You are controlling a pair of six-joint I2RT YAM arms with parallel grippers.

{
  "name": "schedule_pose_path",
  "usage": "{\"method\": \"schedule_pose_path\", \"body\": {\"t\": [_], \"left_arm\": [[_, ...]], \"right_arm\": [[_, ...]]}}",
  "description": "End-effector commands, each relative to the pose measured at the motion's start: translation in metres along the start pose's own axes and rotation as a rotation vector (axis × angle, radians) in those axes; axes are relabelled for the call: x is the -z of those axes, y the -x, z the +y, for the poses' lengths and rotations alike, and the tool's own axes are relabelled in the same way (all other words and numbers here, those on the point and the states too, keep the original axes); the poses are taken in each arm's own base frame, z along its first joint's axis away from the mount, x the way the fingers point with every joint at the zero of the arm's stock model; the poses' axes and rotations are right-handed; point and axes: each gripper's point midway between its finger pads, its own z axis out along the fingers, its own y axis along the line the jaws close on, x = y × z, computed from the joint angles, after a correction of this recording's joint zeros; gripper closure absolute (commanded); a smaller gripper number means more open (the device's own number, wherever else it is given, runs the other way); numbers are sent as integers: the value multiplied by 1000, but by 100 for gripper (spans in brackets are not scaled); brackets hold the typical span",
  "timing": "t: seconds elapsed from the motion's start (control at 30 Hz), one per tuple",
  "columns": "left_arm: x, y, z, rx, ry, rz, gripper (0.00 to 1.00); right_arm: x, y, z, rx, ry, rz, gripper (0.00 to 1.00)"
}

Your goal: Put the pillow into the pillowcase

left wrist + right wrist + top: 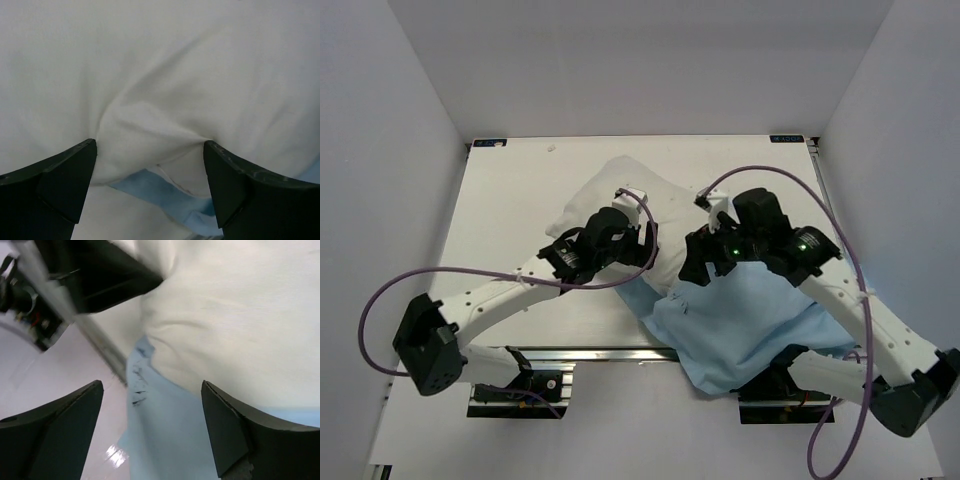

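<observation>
The white pillow (616, 190) lies in the middle of the table, its near right end reaching the plain light blue pillowcase (750, 320), which hangs over the table's front edge. My left gripper (638, 243) is open and presses down on the pillow. In the left wrist view (150, 144) the pillow fabric (160, 65) puckers between the spread fingers, with a strip of pillowcase (165, 192) below. My right gripper (705, 268) is open over the seam between pillowcase (170, 430) and pillow (235, 315), holding nothing (152, 384).
A metal rail (610, 352) runs along the table's (510, 200) front edge and shows in the right wrist view (100, 340). Purple cables (380, 300) loop off both arms. White walls close in the back and sides.
</observation>
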Motion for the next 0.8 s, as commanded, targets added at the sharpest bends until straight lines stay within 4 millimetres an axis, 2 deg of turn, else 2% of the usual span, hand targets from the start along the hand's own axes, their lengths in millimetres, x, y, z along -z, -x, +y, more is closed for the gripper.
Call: {"method": "schedule_pose_path", "body": {"t": [0.0,0.03,0.07,0.1,0.13,0.17,0.2,0.23,0.27,0.3,0.33,0.37,0.4,0.43,0.47,0.5,0.53,0.57,0.67,0.7,0.77], "left_arm": [[40,23,-19,-40,-109,-18,2],[44,32,-16,-37,-90,-41,2],[53,53,-16,-28,-72,-90,2],[56,65,-7,-19,-19,-125,2],[57,75,-5,-4,9,-147,2],[63,98,-4,13,29,-189,2],[50,100,-1,8,53,-165,2],[45,107,1,11,63,-160,2],[45,129,9,33,84,-174,2],[20,120,10,27,78,-102,2],[10,122,15,36,85,-73,2],[1,118,28,43,110,-23,2],[-3,134,26,42,99,-32,2],[-25,121,30,20,114,29,2],[-32,116,33,7,123,61,2],[-36,122,31,-1,119,60,2],[-51,109,31,-29,108,109,2],[-54,103,32,-34,109,140,2],[-62,86,31,-35,91,197,2],[-64,74,32,-33,84,225,2],[-64,66,26,-15,41,237,6]], "right_arm": [[41,32,-24,-25,-241,-140,15],[47,38,-29,-77,-287,-172,13],[53,42,-34,-111,-329,-192,12],[60,47,-53,-155,-450,-220,11],[67,57,-57,-212,-493,-253,11],[74,49,-73,-254,-593,-226,11],[69,46,-84,-293,-650,-184,11],[73,48,-90,-322,-692,-176,11],[78,37,-100,-377,-770,-140,11],[73,32,-110,-413,-812,-103,11],[74,29,-114,-438,-835,-90,11],[72,26,-118,-473,-847,-80,11],[67,22,-121,-485,-854,-55,11],[63,19,-122,-492,-851,-43,11],[57,14,-123,-502,-839,-15,11],[50,8,-126,-510,-844,23,12],[47,2,-128,-518,-850,50,12],[45,-3,-129,-524,-860,77,13],[45,-17,-138,-550,-920,140,24],[46,-17,-139,-554,-930,136,35],[46,-12,-140,-554,-930,119,46]]}}
